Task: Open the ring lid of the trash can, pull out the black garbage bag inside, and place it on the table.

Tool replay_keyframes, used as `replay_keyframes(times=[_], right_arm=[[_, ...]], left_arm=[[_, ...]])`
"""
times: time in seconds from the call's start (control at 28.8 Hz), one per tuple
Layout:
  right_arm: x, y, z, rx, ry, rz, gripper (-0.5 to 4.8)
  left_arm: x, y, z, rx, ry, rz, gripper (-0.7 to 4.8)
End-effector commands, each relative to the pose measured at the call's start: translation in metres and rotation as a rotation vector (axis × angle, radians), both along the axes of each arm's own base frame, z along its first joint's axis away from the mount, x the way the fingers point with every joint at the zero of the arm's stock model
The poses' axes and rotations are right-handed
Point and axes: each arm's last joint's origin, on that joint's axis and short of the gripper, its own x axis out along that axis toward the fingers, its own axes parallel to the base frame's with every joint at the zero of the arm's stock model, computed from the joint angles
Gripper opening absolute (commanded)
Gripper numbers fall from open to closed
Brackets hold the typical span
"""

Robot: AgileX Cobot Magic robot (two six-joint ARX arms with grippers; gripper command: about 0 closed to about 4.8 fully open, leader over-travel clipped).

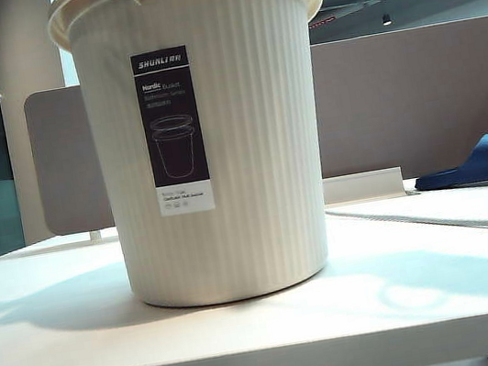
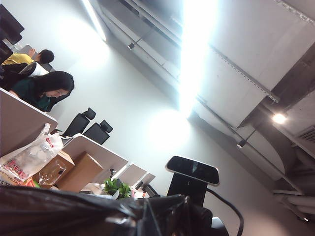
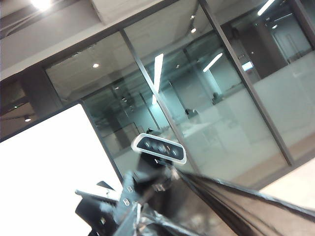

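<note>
**Both grippers up in the air with black film**

The trash can (image 1: 213, 132) stands upright in the middle of the white bench (image 1: 68, 359), its label facing forward and its cream rim at the top edge of the exterior view. Neither arm shows there. The wrist cameras look up at ceiling and glass walls. The black garbage bag (image 2: 64, 214) stretches taut across both wrist views. Left gripper and right gripper are clamped shut, out of sight. A blue slipper (image 1: 487, 160) lies at the right.

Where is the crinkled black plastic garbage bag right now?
Out of the exterior view; the black garbage bag stretches taut across both wrist views, raised toward the ceiling lights, away from the ribbed cream trash can.
</note>
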Motion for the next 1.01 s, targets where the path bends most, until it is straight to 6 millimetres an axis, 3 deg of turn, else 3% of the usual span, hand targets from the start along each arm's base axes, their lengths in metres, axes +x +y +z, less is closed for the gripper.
replay_keyframes(times=[0.03, 0.28, 0.8, 1.01], right_arm=[[0.000, 0.000, 0.008, 0.015, -0.031, -0.008, -0.01], [0.004, 0.001, 0.015, 0.023, -0.032, -0.016, -0.01], [0.002, -0.012, 0.072, 0.044, -0.135, -0.062, -0.01], [0.001, -0.023, 0.085, 0.060, -0.168, -0.099, -0.01]], left_arm=[[-0.002, 0.001, 0.006, -0.009, -0.032, 0.000, -0.06], [-0.001, 0.000, 0.030, -0.028, -0.096, -0.009, -0.06], [0.007, -0.005, 0.086, -0.069, -0.195, -0.041, -0.06], [0.012, -0.022, 0.100, -0.081, -0.215, -0.095, -0.06]])
